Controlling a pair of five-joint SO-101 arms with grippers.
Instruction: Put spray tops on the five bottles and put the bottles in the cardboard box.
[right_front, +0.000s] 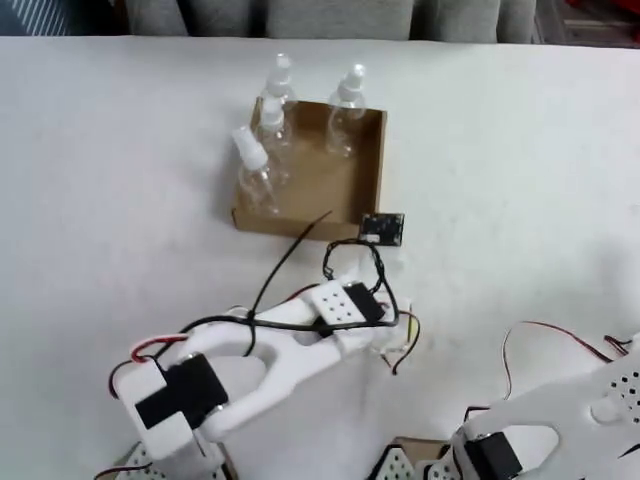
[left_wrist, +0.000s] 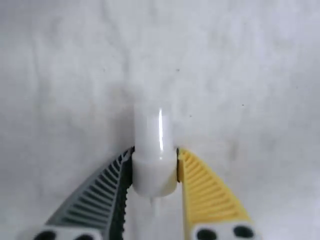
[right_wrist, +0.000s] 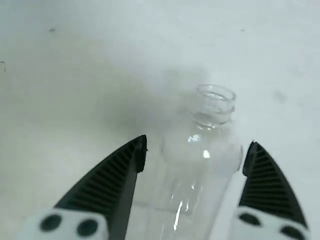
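Left gripper (left_wrist: 155, 155), jaws clamped on a white spray top (left_wrist: 155, 142) low over the desk (right_front: 520, 150); right gripper (right_wrist: 196, 145), jaws wide on either side of an uncapped clear bottle (right_wrist: 199, 165), not touching it. Four capped bottles (right_front: 258, 170) stand at the cardboard box (right_front: 372, 170). The likely hazard is the smooth bottle slipping or tipping under an off-centre pinch, so that top and neck meet askew.

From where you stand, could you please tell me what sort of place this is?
Probably an indoor robotics workbench, perhaps in a lab or office: a white table carries an arm with exposed wiring, a cardboard box holds spray bottles, and grey chair backs line the far edge.
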